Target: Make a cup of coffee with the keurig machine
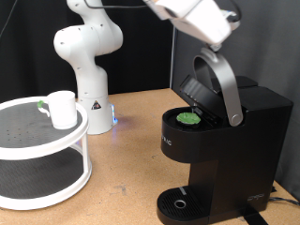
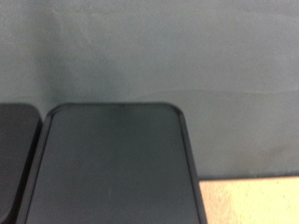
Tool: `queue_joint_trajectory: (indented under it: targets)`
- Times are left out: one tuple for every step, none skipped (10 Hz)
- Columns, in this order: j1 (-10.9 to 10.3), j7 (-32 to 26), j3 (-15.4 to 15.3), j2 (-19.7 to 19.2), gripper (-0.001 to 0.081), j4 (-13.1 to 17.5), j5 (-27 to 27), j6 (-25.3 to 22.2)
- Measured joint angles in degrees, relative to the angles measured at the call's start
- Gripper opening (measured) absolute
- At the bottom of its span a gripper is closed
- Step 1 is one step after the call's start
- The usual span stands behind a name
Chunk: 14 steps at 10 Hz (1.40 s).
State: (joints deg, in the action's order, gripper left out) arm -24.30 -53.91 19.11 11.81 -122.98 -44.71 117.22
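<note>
The keurig machine (image 1: 234,131) stands on the wooden table at the exterior view's right. Its grey-silver lid handle (image 1: 225,89) is raised, so the lid is open. A dark pod with a green top (image 1: 190,119) sits in the round brew head. The drip base (image 1: 180,202) holds nothing. The cup (image 1: 63,109), a small white mug, stands on the top tier of a round white stand (image 1: 42,150) at the exterior view's left. My gripper (image 1: 217,39) is at the top of the exterior view, just above the raised handle. Its fingers do not show in the wrist view, which shows a dark rounded panel (image 2: 112,168), the grey backdrop and a bit of the table.
The white robot base (image 1: 89,56) stands at the back between the stand and the machine. A dark backdrop panel (image 1: 272,42) rises behind the machine. Bare wooden table (image 1: 127,173) lies between the stand and the machine.
</note>
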Motion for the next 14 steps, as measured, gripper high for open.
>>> queue_joint_trajectory:
  targets:
    - [0.8,-0.7,0.8,0.0,0.0001,-0.4,1.0,-0.8]
    - [1.4,-1.8,1.5,0.1,0.0001,-0.8,1.8,-1.4]
    - [2.1,-3.2,2.2,0.1,0.0001,-1.5,2.8,-2.0]
    - [2.6,-4.4,2.9,0.1,0.0001,-2.2,3.4,-2.1]
    - [3.2,-5.5,3.4,0.1,0.0001,-3.0,4.1,-2.1]
    - [3.9,-6.6,4.1,0.1,0.0001,-4.0,4.7,-2.1]
    - [4.5,-7.5,4.8,0.0,0.0001,-4.9,5.3,-1.9]
    - [5.2,-8.1,5.3,-0.2,0.0001,-5.9,6.0,-1.7]
    - [5.5,-8.5,5.7,-0.5,0.0001,-6.7,6.3,-1.1]
    - [5.7,-8.8,6.0,-1.2,0.0001,-7.2,6.3,-0.2]
    - [5.8,-9.5,6.2,-1.9,0.0001,-7.4,6.0,0.5]
    - [5.8,-11.0,6.5,-2.2,0.0001,-7.5,5.1,0.5]
    - [5.8,-13.5,7.0,-2.3,0.0001,-7.4,3.0,0.0]
    - [5.8,-15.8,7.5,-2.2,0.0001,-7.2,0.6,-1.5]
